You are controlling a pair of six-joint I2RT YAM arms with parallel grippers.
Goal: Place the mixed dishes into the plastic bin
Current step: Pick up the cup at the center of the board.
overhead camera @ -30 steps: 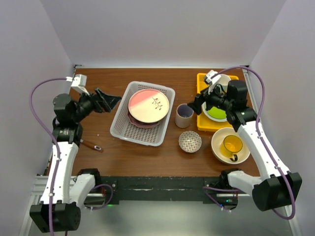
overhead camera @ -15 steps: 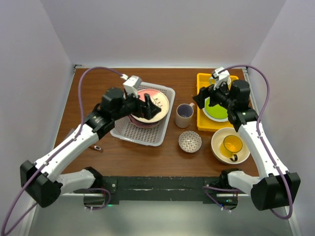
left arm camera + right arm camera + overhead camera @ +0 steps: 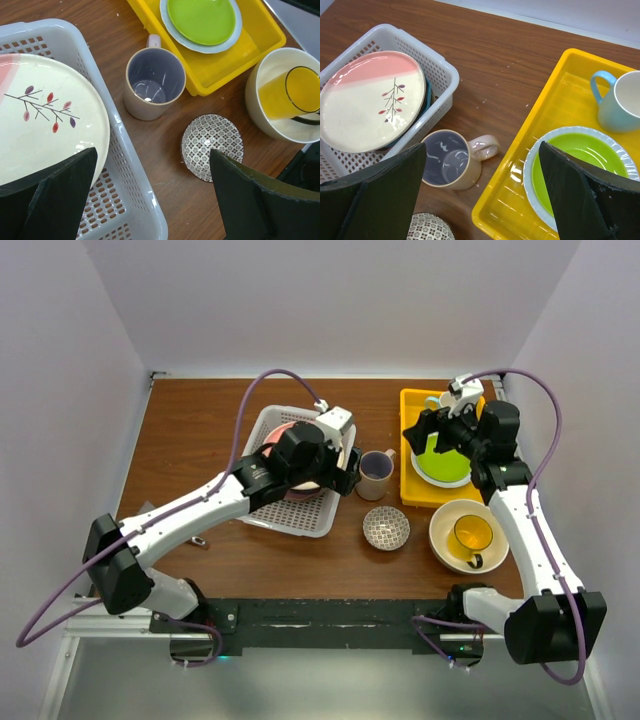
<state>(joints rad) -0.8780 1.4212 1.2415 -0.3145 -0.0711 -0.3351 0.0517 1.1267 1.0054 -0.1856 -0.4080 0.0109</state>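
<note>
Brown wooden counter [image 3: 200, 430], white walls [image 3: 330, 300]; white lattice plastic bin [image 3: 262, 505] nine o'clock of centre; left end effector [image 3: 152, 151], right end effector [image 3: 482, 146] spread.

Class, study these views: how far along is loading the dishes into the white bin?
Done: the pink-and-cream plate lies atop other plates inside the white lattice plastic bin. In hand: nothing; left gripper and right gripper are both open and empty. Left on the table: beige mug, small patterned bowl, and the large cream bowl with the yellow mug in it.

Beige mug [image 3: 154, 82] tight btw bin [image 3: 136, 172] & tray [image 3: 227, 72].
</note>
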